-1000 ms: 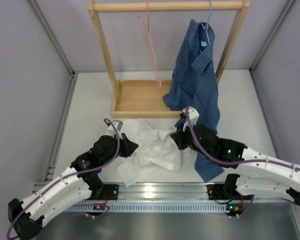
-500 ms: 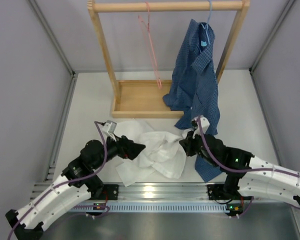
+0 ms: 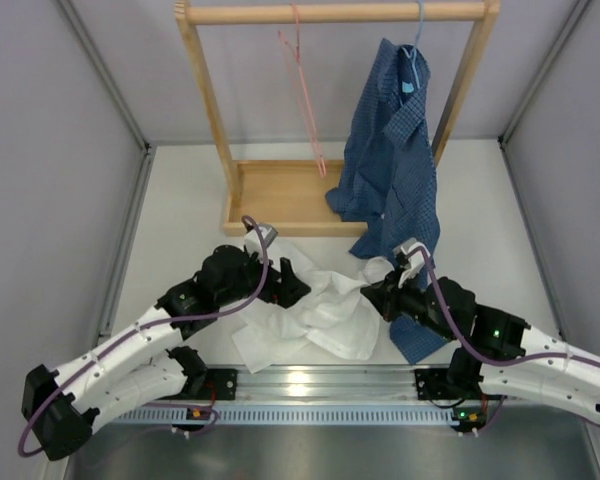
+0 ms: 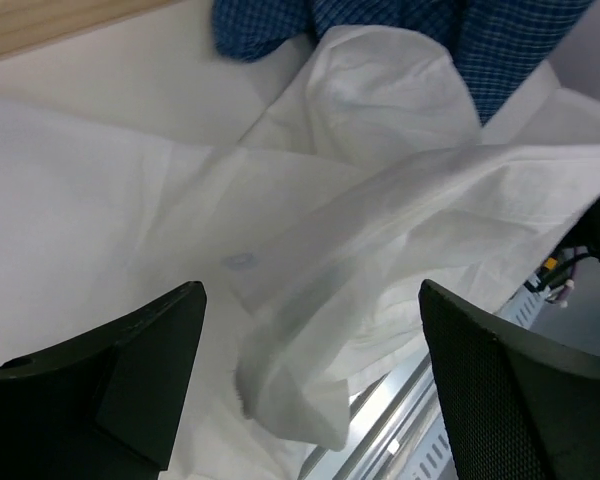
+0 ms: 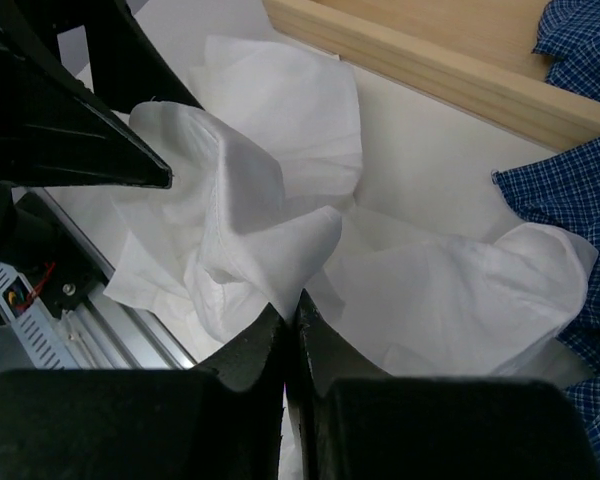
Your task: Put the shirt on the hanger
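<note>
The white shirt (image 3: 315,310) lies crumpled on the table between both arms. The pink hanger (image 3: 305,100) hangs bare on the wooden rail at the back, far from both grippers. My left gripper (image 3: 292,285) hovers over the shirt's left part, jaws wide open with loose folds of the shirt (image 4: 380,200) below and nothing gripped; in the wrist view the left gripper (image 4: 310,300) frames a raised fold. My right gripper (image 3: 377,295) is at the shirt's right edge. In its wrist view the right gripper (image 5: 292,305) is shut on a pinched-up peak of the shirt (image 5: 250,210).
A dark blue checked shirt (image 3: 390,160) hangs on a light blue hanger (image 3: 415,45) at the rail's right end, its tail reaching the table beside my right arm. The wooden rack's tray base (image 3: 280,225) sits just behind the white shirt. A metal rail (image 3: 310,382) runs along the near edge.
My left gripper has opened and moved right and forward over the shirt. The right gripper, still shut on the fold, has drawn slightly right and toward the near edge, dragging the cloth.
</note>
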